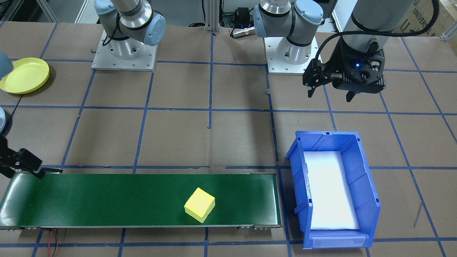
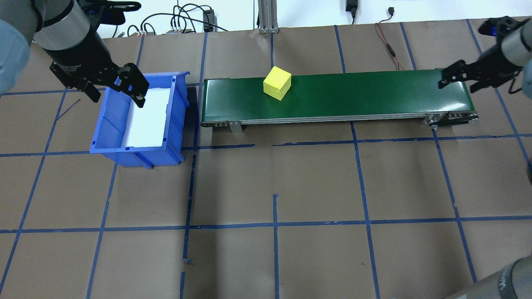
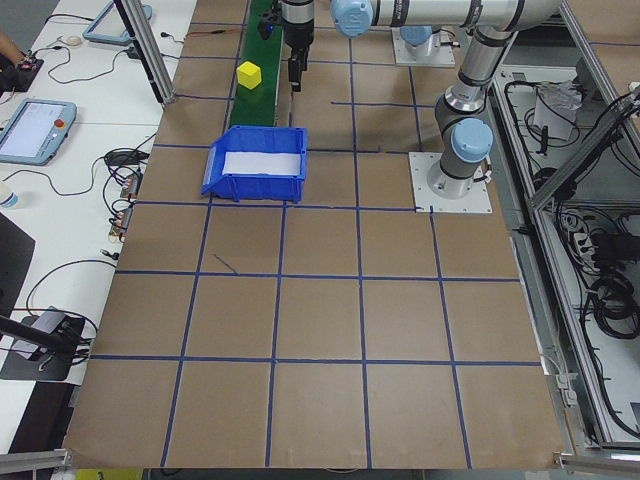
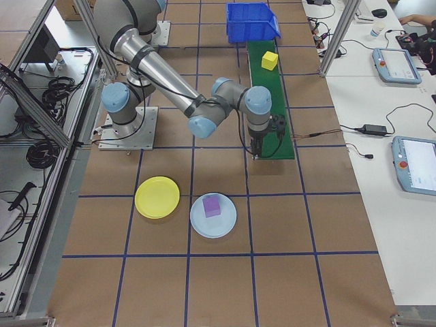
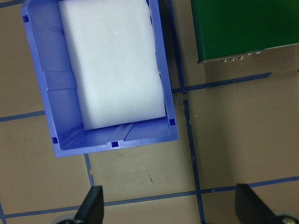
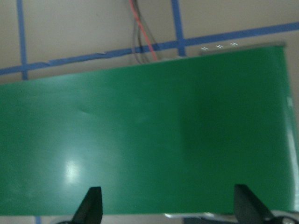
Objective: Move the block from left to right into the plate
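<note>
Nearest the front-facing camera, a long dark green conveyor belt (image 1: 139, 200) runs along the table's operator-side edge, with a small bright yellow foam-like cube (image 1: 199, 204) resting on it, a little toward the belt's end on the robot's left. Just past that end stands a deep blue plastic bin (image 1: 367, 200) lined with a white pad and otherwise empty.

Above the table on the robot's side of the bin hangs the left gripper (image 1: 330, 93), its two black fingers spread wide apart and holding nothing. At the belt's opposite end the right gripper (image 2: 457, 82) hovers low over the green surface, fingers likewise parted and empty (probably stationed there to meet the cube as the belt carries it across).

Well apart from the belt, near the table's end on the robot's right, lies a round, shallow, bright yellow plastic plate (image 4: 157, 197), nothing in it. Beside it sits a pale blue round plate (image 4: 225, 221) carrying a purple cube (image 4: 212, 205).

Judging by this layout, the yellow cube has yet to be gripped or delivered.
</note>
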Robot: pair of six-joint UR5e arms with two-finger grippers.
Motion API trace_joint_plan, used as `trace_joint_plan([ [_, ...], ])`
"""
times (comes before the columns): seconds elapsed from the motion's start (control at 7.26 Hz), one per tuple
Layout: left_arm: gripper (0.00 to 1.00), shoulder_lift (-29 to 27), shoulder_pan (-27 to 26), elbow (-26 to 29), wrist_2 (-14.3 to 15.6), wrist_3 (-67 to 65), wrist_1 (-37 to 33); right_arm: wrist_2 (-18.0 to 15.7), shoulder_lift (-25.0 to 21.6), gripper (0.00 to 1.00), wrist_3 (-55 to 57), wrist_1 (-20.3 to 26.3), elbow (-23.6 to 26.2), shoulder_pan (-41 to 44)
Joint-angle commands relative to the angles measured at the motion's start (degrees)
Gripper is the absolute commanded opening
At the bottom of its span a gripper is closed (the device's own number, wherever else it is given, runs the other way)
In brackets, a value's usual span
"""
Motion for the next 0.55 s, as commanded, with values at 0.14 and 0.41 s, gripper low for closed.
trace_joint_plan([
  [0.14,1.0,0.1,0.0,-0.3,-0.2,0.0,0.2,8.8,4.2,1.0,12.7,-4.5,-4.1,8.6],
  [0.41,1.0,0.1,0.0,-0.4,-0.3,-0.1,0.2,9.2,4.9,1.0,12.8,-5.8,-4.3,10.0],
])
